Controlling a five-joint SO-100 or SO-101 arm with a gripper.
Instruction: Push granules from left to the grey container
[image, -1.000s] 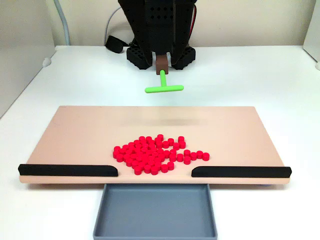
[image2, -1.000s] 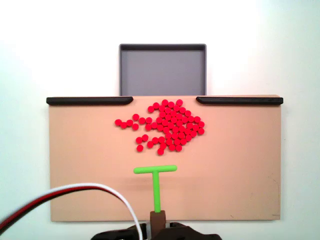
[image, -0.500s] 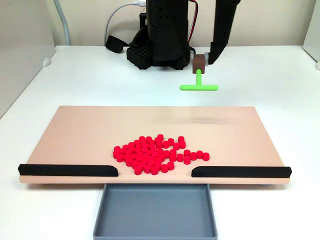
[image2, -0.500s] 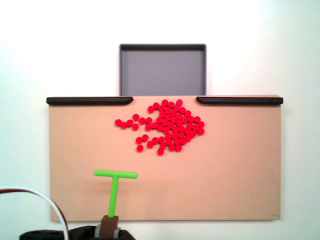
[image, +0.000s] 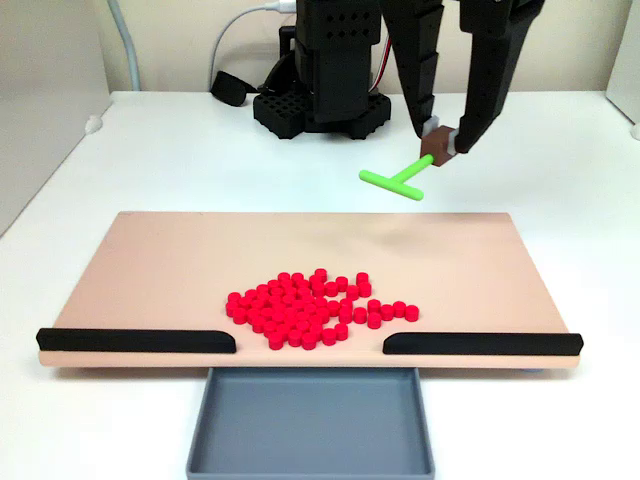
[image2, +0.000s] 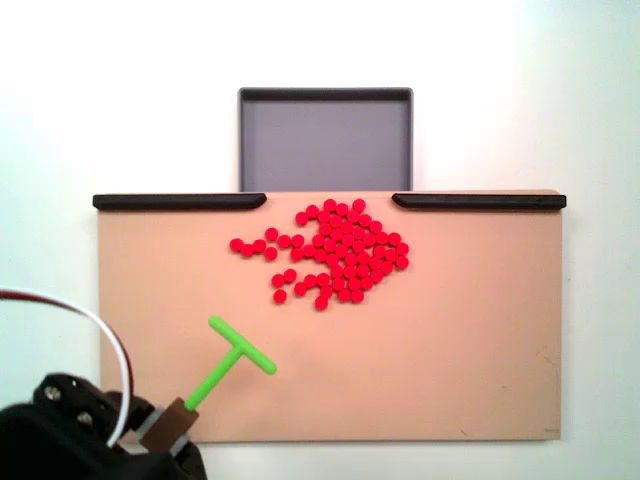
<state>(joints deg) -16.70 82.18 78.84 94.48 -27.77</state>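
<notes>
1. Granules (image: 317, 309), small bright red pellets, lie in one loose cluster on the tan board (image: 160, 265); in the other fixed view the cluster (image2: 340, 255) sits just below the gap between the two black strips, with a thin tail of pellets trailing to its left.
2. In a fixed view the near edge of the granules reaches almost to the level of the left black strip (image: 135, 341) and the right black strip (image: 482, 344), without spilling past the tan board's front edge.
3. The grey container (image: 310, 462) stands off the tan board, butted against its edge right at the gap between the strips; in the other fixed view it (image2: 325, 100) lies directly above the granules and holds no pellets.
4. The green T-shaped pusher (image: 396, 181) hangs in the air beyond the far edge of the tan board in a fixed view, tilted, its crossbar pointing toward the board and well apart from the granules.
5. In the other fixed view the pusher (image2: 235, 355) lies diagonally over the tan board's lower-left part, crossbar up and to the right, clear of the granules.
6. The gripper (image: 438, 146) carries the pusher by a brown block at the end of its stem; whether the jaws are clenched on it or the block is fixed to the arm I cannot tell.
7. A white and red cable (image2: 95, 325) curves over the arm, left of the tan board's lower-left corner.
</notes>
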